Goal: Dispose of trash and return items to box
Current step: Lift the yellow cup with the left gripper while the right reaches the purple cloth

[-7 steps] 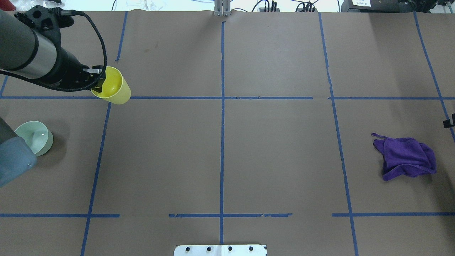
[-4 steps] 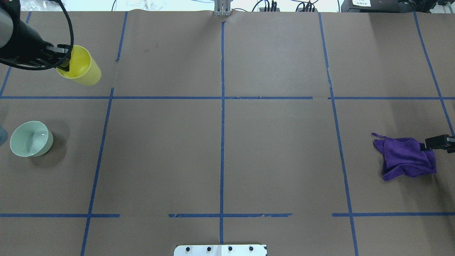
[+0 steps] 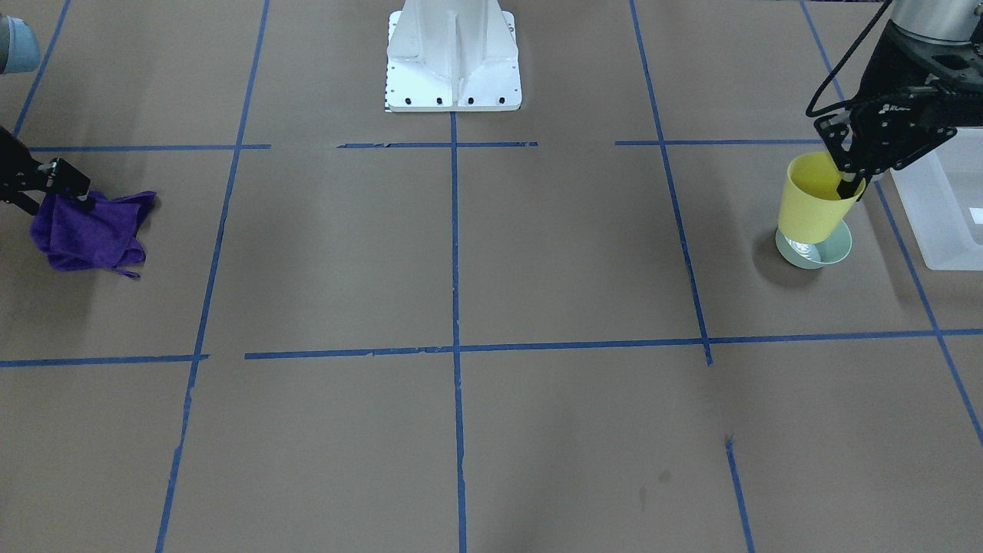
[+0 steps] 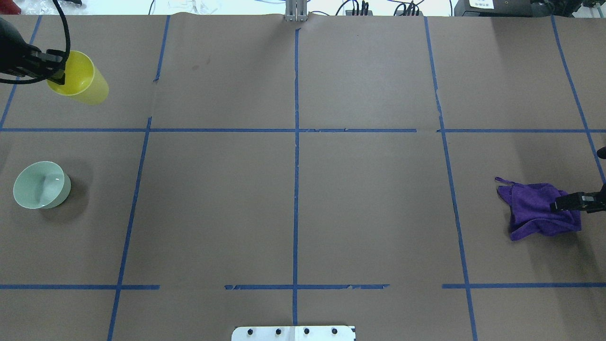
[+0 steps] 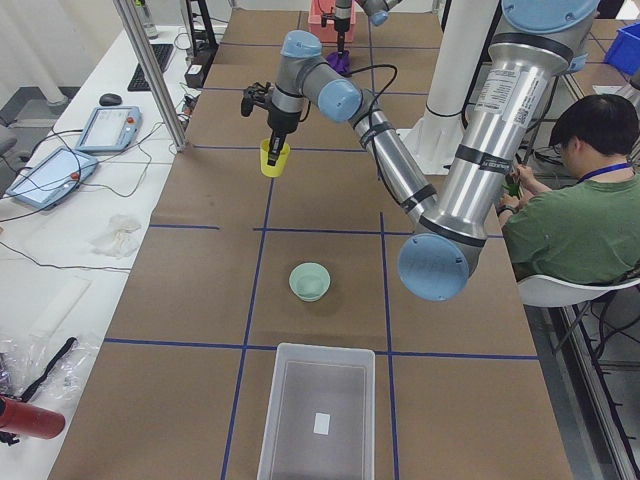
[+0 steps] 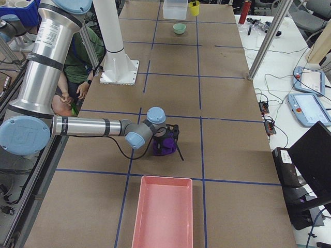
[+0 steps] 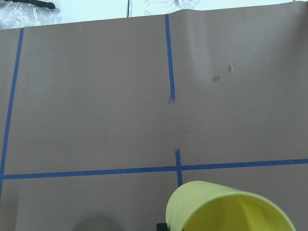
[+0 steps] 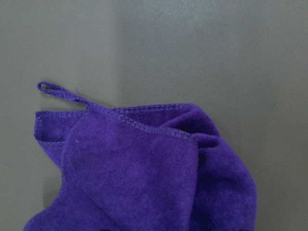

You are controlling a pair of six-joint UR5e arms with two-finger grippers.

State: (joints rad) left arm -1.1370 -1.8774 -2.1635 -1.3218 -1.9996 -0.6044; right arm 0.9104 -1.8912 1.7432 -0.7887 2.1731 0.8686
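My left gripper (image 4: 57, 72) is shut on the rim of the yellow cup (image 4: 81, 81) and holds it above the table, one finger inside the cup. The cup also shows in the front view (image 3: 812, 206) and the left wrist view (image 7: 226, 209). The mint-green bowl (image 4: 40, 185) stands on the table, apart from the cup. The translucent box (image 3: 941, 201) is at the table's left end (image 5: 318, 410). My right gripper (image 4: 558, 205) is low over the purple cloth (image 4: 537, 210), its fingers look open, at the cloth's edge (image 3: 77, 198).
A pink tray (image 6: 163, 213) lies at the table's right end, near the cloth. The white robot base (image 3: 453, 57) stands at the middle of the near edge. A seated person (image 5: 575, 205) is beside the left arm. Blue tape lines cross the brown table.
My left gripper has carried the yellow cup further left and towards the far edge. My right gripper has come in from the right edge and lowered onto the purple cloth.
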